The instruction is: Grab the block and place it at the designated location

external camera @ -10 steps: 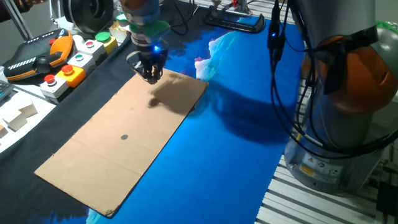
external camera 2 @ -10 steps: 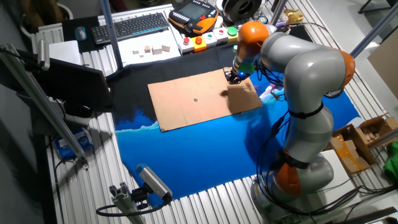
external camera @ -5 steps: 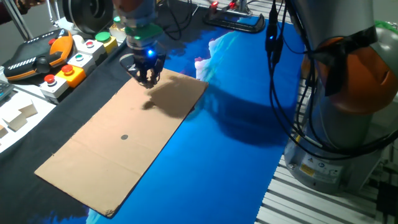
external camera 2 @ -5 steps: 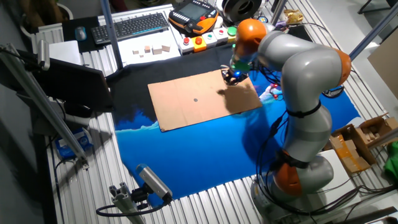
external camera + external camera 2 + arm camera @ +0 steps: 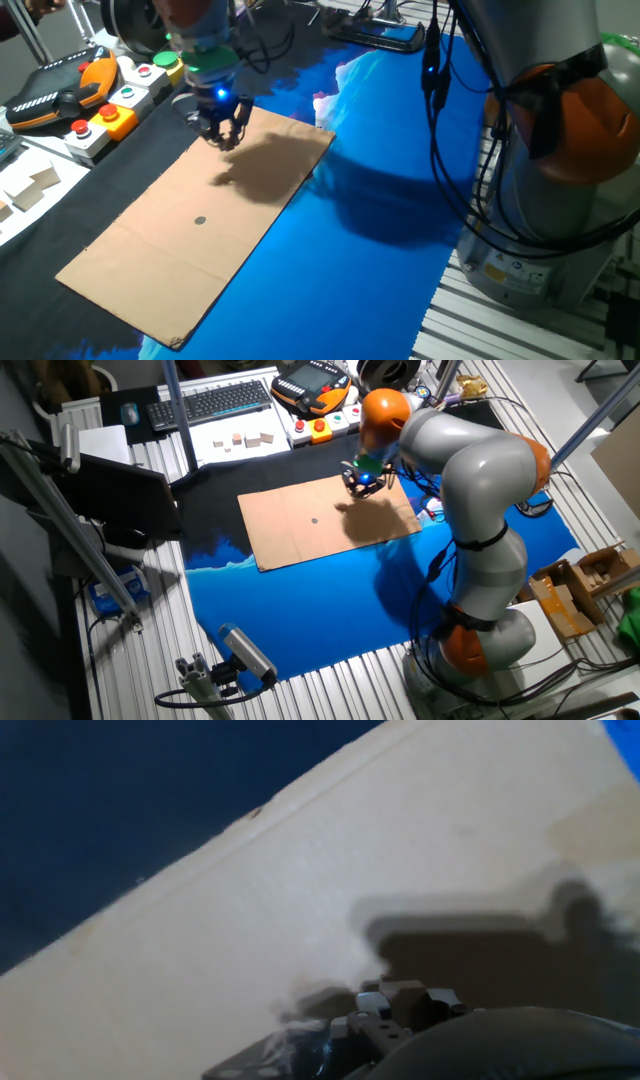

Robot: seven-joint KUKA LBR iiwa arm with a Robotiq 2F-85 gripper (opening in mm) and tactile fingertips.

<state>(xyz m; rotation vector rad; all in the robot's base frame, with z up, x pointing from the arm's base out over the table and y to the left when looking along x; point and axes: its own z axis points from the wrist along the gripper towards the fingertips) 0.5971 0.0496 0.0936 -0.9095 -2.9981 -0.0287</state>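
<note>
Count by kind:

- We count one robot arm (image 5: 480, 470) carrying one gripper (image 5: 220, 135).
- One cardboard sheet (image 5: 180, 240) lies under the gripper.
- One grey dot (image 5: 200, 221) marks the sheet, well apart from the gripper.
- One blue cloth (image 5: 360, 250) lies beneath the sheet.
- We count five push-buttons (image 5: 127, 93) in a row near the gripper, off the sheet: three red and two green.
- One orange and black handheld controller (image 5: 55, 95) lies beyond the buttons.
- One keyboard (image 5: 212, 402) sits far from the gripper.
- About four small wooden pieces (image 5: 252, 440) lie beside the keyboard; they are too small for us to count with certainty.
</note>
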